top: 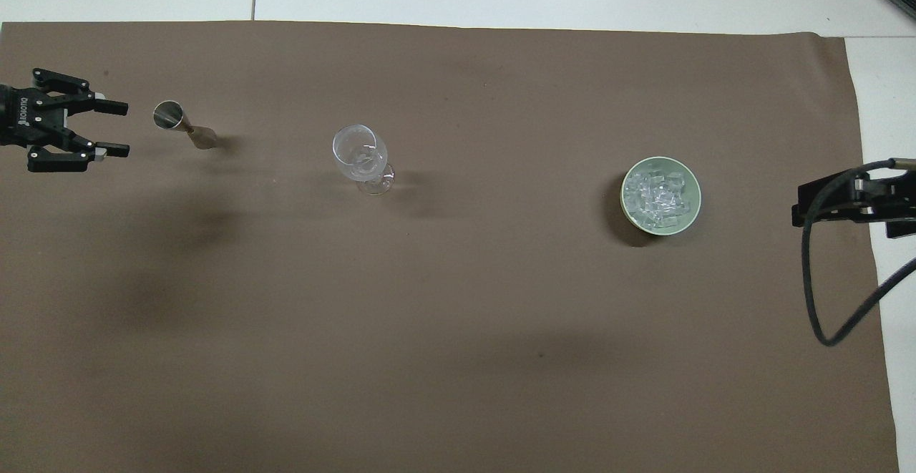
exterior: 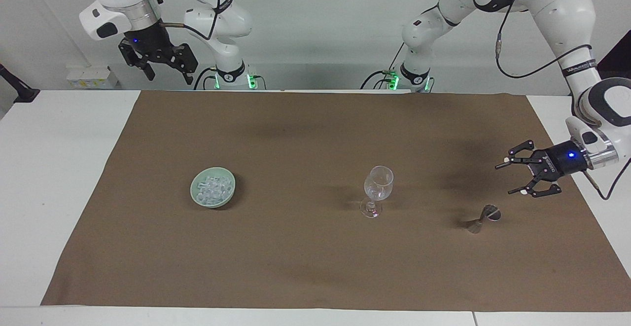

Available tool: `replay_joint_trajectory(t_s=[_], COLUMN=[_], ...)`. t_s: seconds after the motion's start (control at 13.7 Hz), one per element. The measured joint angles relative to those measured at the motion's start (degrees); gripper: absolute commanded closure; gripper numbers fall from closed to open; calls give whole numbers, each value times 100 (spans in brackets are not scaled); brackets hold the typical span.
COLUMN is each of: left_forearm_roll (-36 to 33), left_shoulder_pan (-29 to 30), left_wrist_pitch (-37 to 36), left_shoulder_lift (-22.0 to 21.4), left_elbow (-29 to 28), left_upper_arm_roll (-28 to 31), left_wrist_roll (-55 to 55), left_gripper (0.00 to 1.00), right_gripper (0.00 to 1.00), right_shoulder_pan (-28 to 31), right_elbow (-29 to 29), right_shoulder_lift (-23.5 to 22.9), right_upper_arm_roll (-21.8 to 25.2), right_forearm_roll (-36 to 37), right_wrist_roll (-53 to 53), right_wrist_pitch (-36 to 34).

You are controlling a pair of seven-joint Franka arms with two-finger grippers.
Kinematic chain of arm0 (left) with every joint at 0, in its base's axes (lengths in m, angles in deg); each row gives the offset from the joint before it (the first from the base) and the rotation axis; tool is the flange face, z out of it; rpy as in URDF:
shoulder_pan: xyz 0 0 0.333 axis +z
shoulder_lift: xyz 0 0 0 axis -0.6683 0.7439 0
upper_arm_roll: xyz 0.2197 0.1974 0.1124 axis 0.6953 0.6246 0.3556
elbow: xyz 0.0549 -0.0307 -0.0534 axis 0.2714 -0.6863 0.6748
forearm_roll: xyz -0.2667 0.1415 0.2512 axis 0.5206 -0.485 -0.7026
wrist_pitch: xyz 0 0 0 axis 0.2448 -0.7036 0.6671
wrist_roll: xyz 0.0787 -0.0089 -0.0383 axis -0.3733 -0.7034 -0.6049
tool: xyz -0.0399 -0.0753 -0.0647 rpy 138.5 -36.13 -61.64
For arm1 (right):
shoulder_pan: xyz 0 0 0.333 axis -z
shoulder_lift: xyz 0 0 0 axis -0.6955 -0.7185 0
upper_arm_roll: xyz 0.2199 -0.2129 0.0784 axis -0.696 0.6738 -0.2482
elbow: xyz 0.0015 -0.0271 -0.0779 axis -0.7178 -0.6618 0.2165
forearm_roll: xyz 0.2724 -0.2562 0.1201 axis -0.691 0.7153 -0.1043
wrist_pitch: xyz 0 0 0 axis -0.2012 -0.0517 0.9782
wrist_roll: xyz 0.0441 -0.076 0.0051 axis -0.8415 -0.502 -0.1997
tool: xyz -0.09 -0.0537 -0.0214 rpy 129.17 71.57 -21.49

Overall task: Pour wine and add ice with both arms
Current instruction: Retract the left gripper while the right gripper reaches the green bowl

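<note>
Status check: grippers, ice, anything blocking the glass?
Left gripper open, empty, beside the jigger. Right gripper waits raised. Ice in green bowl; wine glass upright, unobstructed.

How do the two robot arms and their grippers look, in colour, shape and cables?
Both arms are white, rounded and jointed, with grey-black joints and loose black cables. Each base glows green. The left gripper and right gripper are black, two-fingered, each with a small blue light.
</note>
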Motion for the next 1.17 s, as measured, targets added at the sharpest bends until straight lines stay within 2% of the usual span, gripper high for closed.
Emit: replay_joint_trajectory(t_s=[0.22,0.44,0.58,0.87,1.17], left_forearm_roll=[-906,-1529,-1834,-2351,-2855], left_shoulder_pan=[-269,-689,-989,-1396,-1477], left_wrist_pitch=[1,10,77,113,109], left_shoulder_lift=[-627,-1213,-1509,-1967,-2476], left_elbow=[4,-47,-216,-562,-976], left_upper_arm_roll=[1,6,11,17,21], left_wrist_roll=[-1523,-2721,-3405,-5606,-7547], left_gripper=[22,22,22,17,5], right_gripper=[0,0,0,0,0], right_shoulder_pan=[36,134,140,106,4], right_elbow=[-86,-384,-755,-1564,-2557], right_shoulder_lift=[-1,-20,-39,-84,-234], right_upper_arm_roll=[51,70,70,53,19], right_forearm_roll=[0,0,0,0,-2], right_wrist_roll=[-67,-77,-88,-100,-104], right_wrist_pitch=[393,849,1248,2000,3229])
